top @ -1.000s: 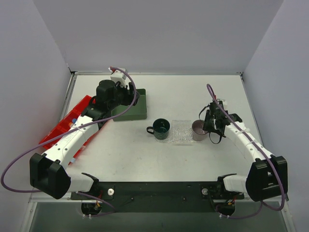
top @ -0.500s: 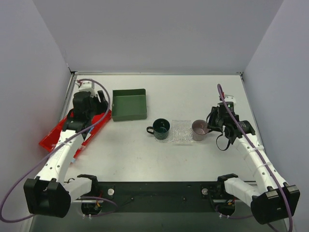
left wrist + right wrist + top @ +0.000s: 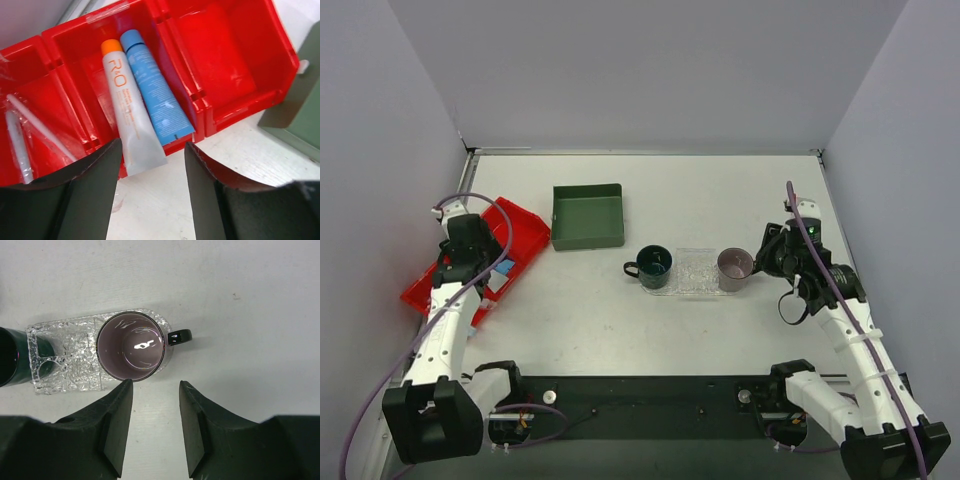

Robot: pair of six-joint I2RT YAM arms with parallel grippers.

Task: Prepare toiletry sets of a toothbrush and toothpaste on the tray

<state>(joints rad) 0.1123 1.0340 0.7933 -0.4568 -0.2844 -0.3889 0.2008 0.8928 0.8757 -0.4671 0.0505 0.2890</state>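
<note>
Risk sits mainly at the bin (image 3: 235, 60), which fills the upper part of the left wrist view. The left gripper (image 3: 152, 200) hangs over it, jaws wide and empty.

Toothpaste (image 3: 155, 95) lies in the middle compartment: a blue tube touching a white tube (image 3: 127, 105) along its side. A wide close here would likely take both tubes, or squeeze one out sideways, since they look soft and smooth.

Toothbrush (image 3: 37, 127) sticks lie flat in the compartment at the left edge of that frame, in clear wrap. Thin and low, they would probably slip the pads, and the divider wall may block a finger.

The tray (image 3: 70, 355) sits left of centre in the right wrist view, with a pink mug (image 3: 131, 360) on its right end and a green mug (image 3: 12, 357) on its left. The right gripper (image 3: 156, 430), only partly open and empty, hangs just below the pink mug. A careless approach could knock the mug and shift the tray.
</note>
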